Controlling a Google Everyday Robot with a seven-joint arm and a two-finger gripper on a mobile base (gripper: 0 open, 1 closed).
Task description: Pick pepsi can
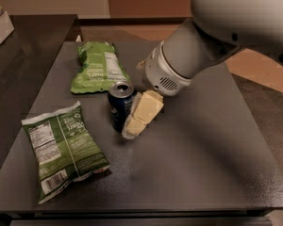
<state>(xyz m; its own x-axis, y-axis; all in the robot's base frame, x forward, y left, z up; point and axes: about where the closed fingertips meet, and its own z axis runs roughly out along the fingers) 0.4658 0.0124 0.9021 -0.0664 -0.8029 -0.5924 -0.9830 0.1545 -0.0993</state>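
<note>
The pepsi can [119,106] is a small dark navy-blue can with a silver top. It stands upright on the dark table [203,159], left of the middle. My gripper [139,116], cream-coloured, hangs from the big grey arm and sits right beside the can on its right side, touching or almost touching it, with its tip still well above the table surface. The can rests on the table.
One green snack bag [95,68] lies just behind the can. A second green bag [62,149] lies at the front left. The table's left edge borders a darker counter [23,65]. The arm's wrist [167,72] hangs over the table's middle.
</note>
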